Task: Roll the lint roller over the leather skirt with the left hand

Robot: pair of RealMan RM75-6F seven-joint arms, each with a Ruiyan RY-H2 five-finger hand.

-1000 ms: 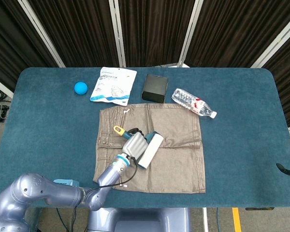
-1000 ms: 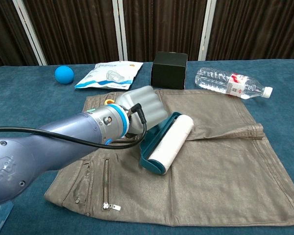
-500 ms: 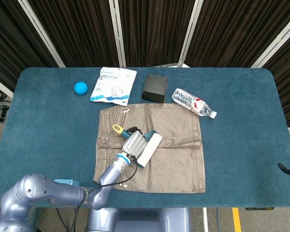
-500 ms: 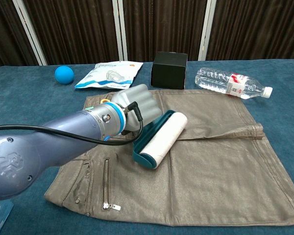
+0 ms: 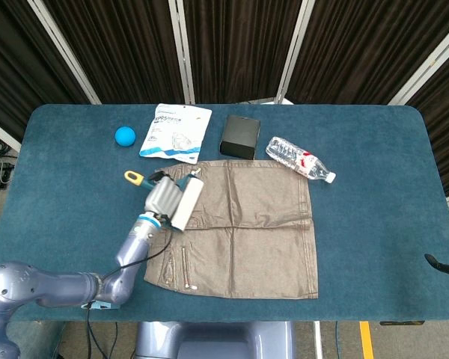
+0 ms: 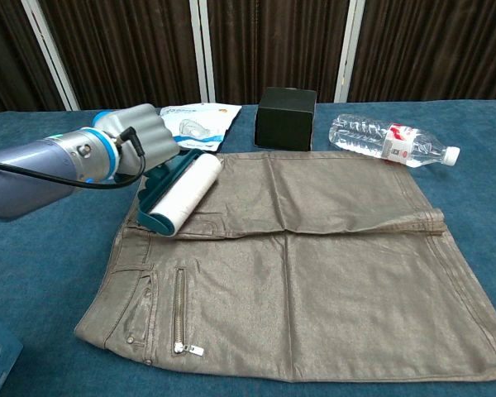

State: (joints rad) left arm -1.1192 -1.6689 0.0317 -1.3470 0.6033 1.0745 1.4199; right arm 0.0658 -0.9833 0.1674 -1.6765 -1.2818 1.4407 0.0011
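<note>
1. The left hand (image 6: 140, 145) is wrapped around the handle of the lint roller (image 6: 180, 195); the right hand just shows at the right edge of the head view.
2. The white roll lies on the leather skirt (image 6: 314, 265), at the waistband edge, at 9 o'clock on the garment.
3. At the skirt's 12 o'clock stands a black box (image 6: 287, 118), at 1 o'clock a water bottle (image 6: 388, 141), and at 11 o'clock a white packet (image 5: 175, 132) and blue ball (image 5: 125, 135), all on the table (image 5: 374, 194).

leather skirt (image 6: 314, 256): soft grey-brown leather, faint sheen, metal zips
lint roller (image 6: 178, 195): white paper roll, teal plastic frame
counter (image 5: 374, 194): matt blue cloth
bottle (image 6: 388, 141): clear glossy plastic
box (image 6: 286, 118): matt black
</note>
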